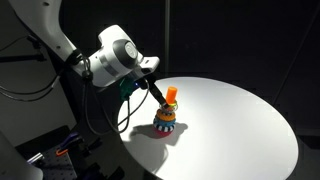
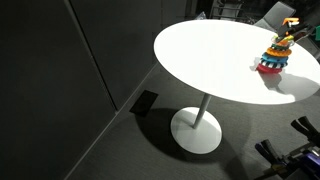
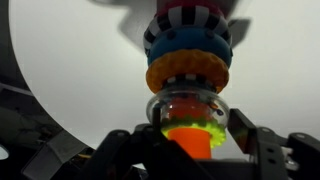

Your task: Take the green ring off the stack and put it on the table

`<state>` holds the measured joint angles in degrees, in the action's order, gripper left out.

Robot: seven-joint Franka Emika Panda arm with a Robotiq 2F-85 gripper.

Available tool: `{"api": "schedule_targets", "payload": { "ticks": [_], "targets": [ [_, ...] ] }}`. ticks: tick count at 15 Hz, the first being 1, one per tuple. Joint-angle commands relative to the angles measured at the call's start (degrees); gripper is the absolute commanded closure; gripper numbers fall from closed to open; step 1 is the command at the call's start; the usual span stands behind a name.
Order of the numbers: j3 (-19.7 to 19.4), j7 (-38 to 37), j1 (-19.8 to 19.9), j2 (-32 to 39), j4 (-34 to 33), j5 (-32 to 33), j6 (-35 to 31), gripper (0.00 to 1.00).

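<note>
Dark room, black walls; round white desk (image 1: 240,120) on a pedestal foot (image 2: 197,130). Stack (image 1: 166,120) stands upright on the desk near one edge, orange peg (image 1: 171,95) on top; it shows in both exterior views. Arm (image 1: 110,55) reaches in over the rim and the gripper (image 1: 155,90) is tilted, tips at the peg. In the wrist view the green ring (image 3: 214,127) is on the stack, right at the top around the peg. Beyond it come a clear ring (image 3: 160,105), an orange ring (image 3: 188,70) and a blue ring (image 3: 188,42). Jaws sit parted either side of the stack's top, at green-ring level. Can't tell whether they touch or clamp it.
</note>
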<state>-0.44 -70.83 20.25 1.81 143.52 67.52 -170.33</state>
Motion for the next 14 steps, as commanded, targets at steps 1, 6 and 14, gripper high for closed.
{"api": "schedule_targets", "payload": {
  "ticks": [1, 6, 14],
  "targets": [
    [-0.21, -0.92, 0.13, -0.97, -0.83, 0.87, -0.49, 0.61],
    [-0.06, -1.06, 0.01, -2.98, -0.38, 0.81, -0.58, 0.81],
    [0.32, -1.30, -0.22, -7.32, 0.63, 0.86, -0.04, 0.81]
  ]
}}
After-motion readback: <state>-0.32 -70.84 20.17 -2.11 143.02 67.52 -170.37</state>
